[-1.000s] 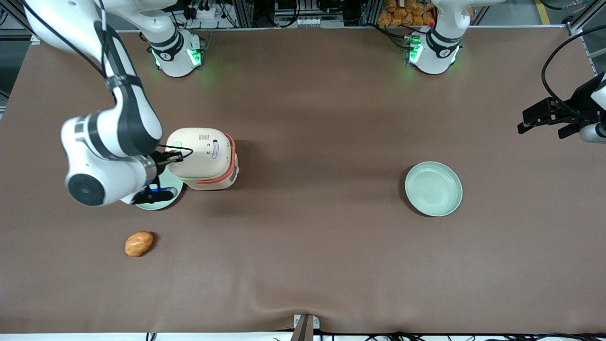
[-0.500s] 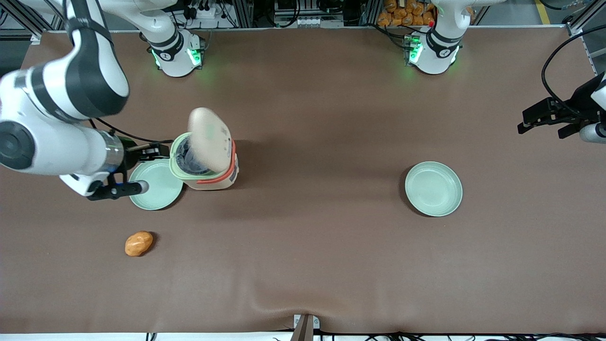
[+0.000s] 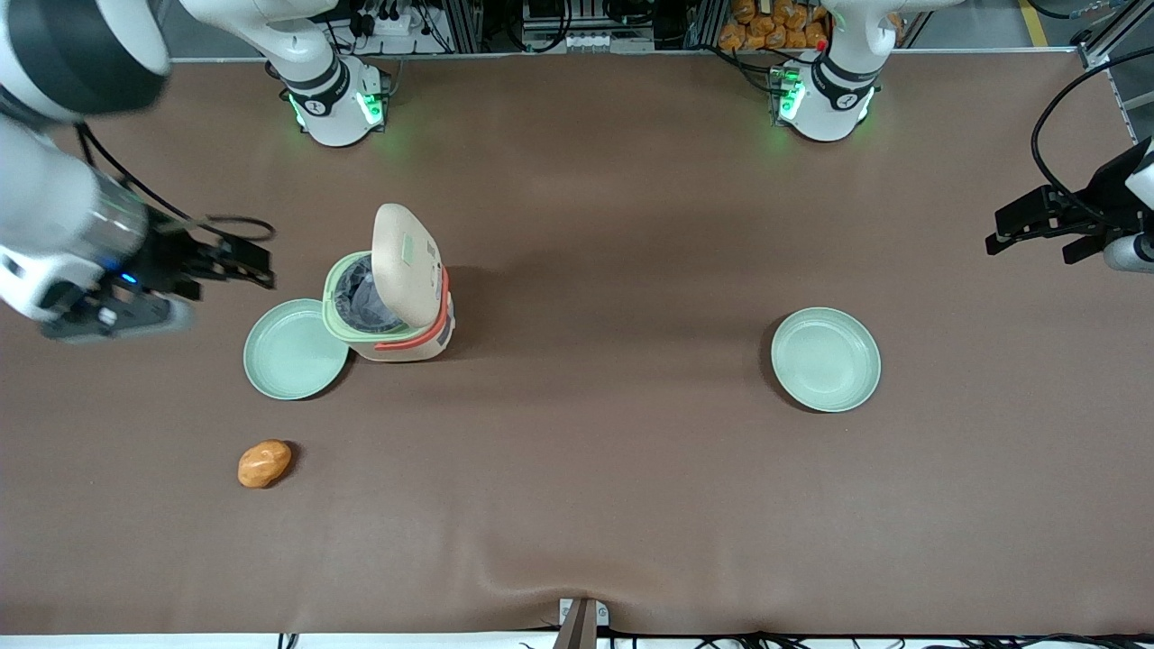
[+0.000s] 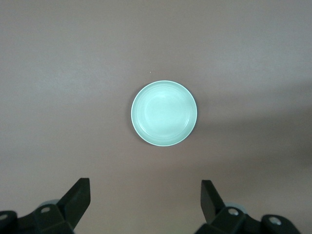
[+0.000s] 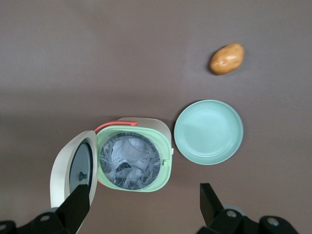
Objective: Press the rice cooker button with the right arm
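The rice cooker (image 3: 397, 333) stands with its cream lid (image 3: 406, 261) swung up, so the pale green rim and the grey inner pot (image 3: 361, 297) with crumpled plastic in it show. A small pale patch (image 3: 419, 245) sits on the lid's outer face; I cannot tell whether it is the button. The right arm (image 3: 54, 225) is raised toward the working arm's end of the table. Its gripper (image 3: 257, 266) is open, empty and apart from the cooker. In the right wrist view the open cooker (image 5: 134, 156) lies below the gripper (image 5: 144, 207).
A mint-green plate (image 3: 296, 350) lies beside the cooker and also shows in the right wrist view (image 5: 208, 131). An orange-brown potato-like lump (image 3: 264, 462) lies nearer the front camera. A second green plate (image 3: 825, 359) lies toward the parked arm's end.
The gripper was on the closed lid a second ago. The lid has sprung up and now stands open. The arm has pulled up and away toward its own end of the table.
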### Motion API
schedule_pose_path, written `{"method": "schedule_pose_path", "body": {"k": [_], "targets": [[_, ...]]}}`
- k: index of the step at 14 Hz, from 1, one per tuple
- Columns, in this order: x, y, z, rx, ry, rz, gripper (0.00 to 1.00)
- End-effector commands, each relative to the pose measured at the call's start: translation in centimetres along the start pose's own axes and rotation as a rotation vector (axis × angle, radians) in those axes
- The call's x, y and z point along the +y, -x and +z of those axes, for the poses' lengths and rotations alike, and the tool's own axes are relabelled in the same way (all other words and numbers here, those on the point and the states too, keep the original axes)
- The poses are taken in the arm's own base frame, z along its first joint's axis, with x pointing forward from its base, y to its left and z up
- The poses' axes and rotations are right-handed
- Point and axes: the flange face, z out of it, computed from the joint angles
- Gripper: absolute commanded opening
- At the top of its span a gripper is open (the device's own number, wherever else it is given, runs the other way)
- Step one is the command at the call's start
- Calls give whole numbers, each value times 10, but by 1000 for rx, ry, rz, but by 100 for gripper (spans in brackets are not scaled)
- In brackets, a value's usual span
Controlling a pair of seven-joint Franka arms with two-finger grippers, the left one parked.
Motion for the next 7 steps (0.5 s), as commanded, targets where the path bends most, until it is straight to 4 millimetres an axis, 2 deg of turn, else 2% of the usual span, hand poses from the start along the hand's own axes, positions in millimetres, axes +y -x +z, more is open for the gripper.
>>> {"method": "schedule_pose_path", "body": {"k": [1, 4, 7], "targets": [[34, 25, -41, 67, 29, 48, 100], [71, 44, -67, 103, 41, 114, 100], [110, 55, -70, 76, 47, 121, 100]]}}
